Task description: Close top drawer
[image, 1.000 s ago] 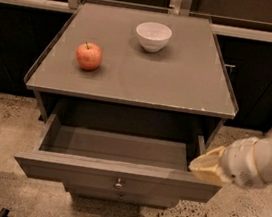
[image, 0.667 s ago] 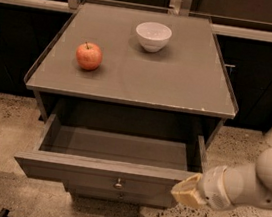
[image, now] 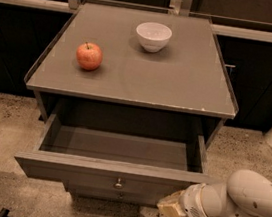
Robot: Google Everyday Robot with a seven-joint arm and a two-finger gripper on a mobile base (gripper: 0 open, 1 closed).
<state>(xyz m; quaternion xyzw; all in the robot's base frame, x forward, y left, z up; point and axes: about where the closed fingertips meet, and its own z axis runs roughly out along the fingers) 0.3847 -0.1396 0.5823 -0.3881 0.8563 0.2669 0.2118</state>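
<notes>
Gripper (image: 169,209) is low at near right, just beside the right end of the top drawer (image: 66,173) front, prob. set there to push it in. It's closed. Drawer is pulled well out twd the near side, w/ its knob (image: 119,183) left of the claw. Apple (image: 89,56) and bowl (image: 153,36) sit on the cabinet top (image: 189,88).

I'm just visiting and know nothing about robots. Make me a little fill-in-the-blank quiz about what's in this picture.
1. The top drawer is ___, not closed.
2. The round red fruit on the cabinet top is an ___.
3. The bowl near it is coloured ___.
4. The gripper sits low at the drawer front's ___ end, as the camera sees it.
Missing words: open; apple; white; right.
</notes>
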